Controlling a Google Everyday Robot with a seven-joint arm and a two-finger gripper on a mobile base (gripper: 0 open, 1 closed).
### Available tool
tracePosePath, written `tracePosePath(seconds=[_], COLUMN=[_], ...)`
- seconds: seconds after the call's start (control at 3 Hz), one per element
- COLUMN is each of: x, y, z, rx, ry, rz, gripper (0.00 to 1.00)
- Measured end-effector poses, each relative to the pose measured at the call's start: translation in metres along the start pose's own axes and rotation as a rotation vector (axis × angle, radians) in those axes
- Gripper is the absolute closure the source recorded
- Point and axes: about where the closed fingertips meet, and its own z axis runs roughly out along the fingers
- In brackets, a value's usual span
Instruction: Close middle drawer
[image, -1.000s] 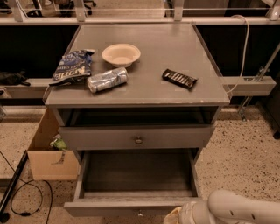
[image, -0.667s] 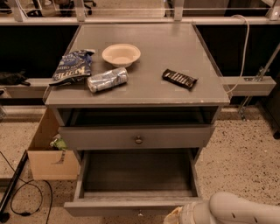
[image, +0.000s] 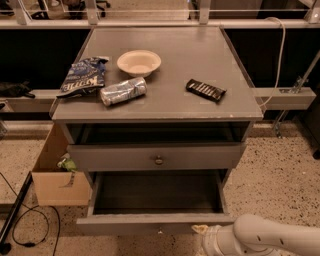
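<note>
- Middle drawer (image: 125, 224): pulled far out, lower centre of frame. Its interior is dark and looks bare. Its front panel runs along the bottom edge of the view, with a small knob (image: 160, 231) at mid-front.
- Upper drawer (image: 115, 156), with the larger knob, sits above it and stands slightly proud of the cabinet. Not the target.
- Gripper (image: 206, 240): lower right of frame, at the end of the white arm (image: 280, 239), just beside the right end of the middle drawer's front. Contact cannot be confirmed, but it is spread wide.
- Step in hand, by my reading: set the gripper against the front panel and push the drawer home.
- Technique: press flat on the panel face, straight toward the cabinet and along the drawer's travel.
- The contact point is off to the right, so an off-centre push may rack the drawer in its runners. Shifting the contact toward the knob would give an even push.
- Keep the gripper below the upper drawer's front so that it is not driven in as well.
- Push slowly and stop when the front sits flush.
- Table (image: 200, 50) carries a bowl (image: 139, 62), can (image: 123, 91), chip bag (image: 82, 76) and chocolate bar (image: 206, 90). A hard slam could jostle the can.
</note>
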Motion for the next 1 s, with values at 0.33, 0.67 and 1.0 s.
tracePosePath(seconds=[0.33,0.67,1.0], x=[-0.002,-0.015,-0.033], y=[-0.059,-0.108,-0.156], z=[0.015,0.011,-0.004], rx=[0.03,0.072,0.129], ry=[0.02,0.024,0.023], rz=[-0.008,-0.02,-0.026], gripper=[0.27,0.5,0.73])
